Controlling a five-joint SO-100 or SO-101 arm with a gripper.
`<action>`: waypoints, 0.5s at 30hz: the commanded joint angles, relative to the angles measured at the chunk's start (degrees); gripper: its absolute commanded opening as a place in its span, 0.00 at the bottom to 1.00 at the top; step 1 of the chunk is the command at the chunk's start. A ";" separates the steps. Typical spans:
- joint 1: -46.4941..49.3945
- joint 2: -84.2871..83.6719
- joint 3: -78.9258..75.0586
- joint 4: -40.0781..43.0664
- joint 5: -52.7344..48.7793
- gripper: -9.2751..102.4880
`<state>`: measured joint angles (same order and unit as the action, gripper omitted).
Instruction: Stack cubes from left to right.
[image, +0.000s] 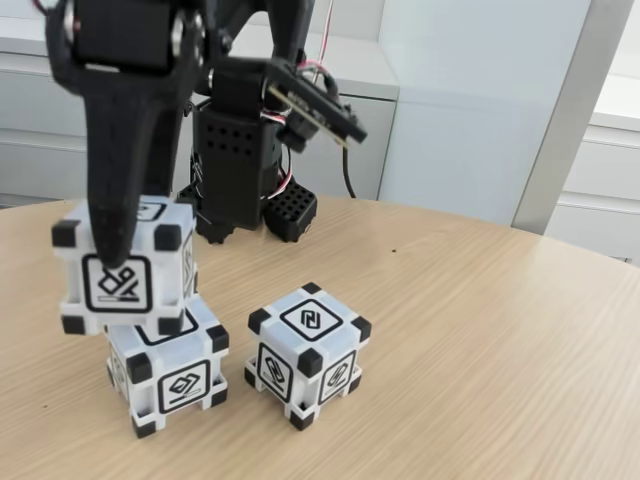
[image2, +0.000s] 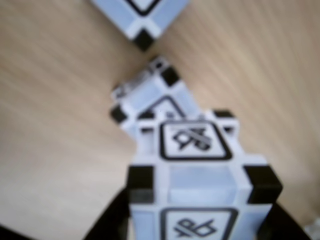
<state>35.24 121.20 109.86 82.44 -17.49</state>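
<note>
Three white cubes with black corners and black glyphs are in view. My gripper (image: 125, 245) is shut on the upper cube (image: 150, 285), with one black finger (image: 112, 200) down its front face. This cube sits over the left cube (image: 175, 375), shifted a little left of it; I cannot tell whether they touch. A third cube (image: 305, 355) stands on the table just to the right. In the wrist view the held cube (image2: 197, 185) is between the gripper (image2: 200, 225) jaws, the lower cube (image2: 150, 97) peeks out beyond it, and the third cube (image2: 142, 12) is at the top edge.
The arm's black base (image: 240, 170) stands at the back of the round wooden table (image: 480, 330). The table's curved far edge runs behind it, with white cabinets (image: 470, 110) beyond. Bare tabletop stretches to the right of the cubes.
</note>
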 joint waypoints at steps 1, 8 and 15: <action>-0.26 -0.62 -3.16 -0.62 0.18 0.08; -0.26 -2.46 -2.90 -0.62 -1.41 0.08; -0.44 -1.85 -2.46 -0.53 -4.31 0.08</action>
<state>35.24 118.74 109.78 82.44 -21.01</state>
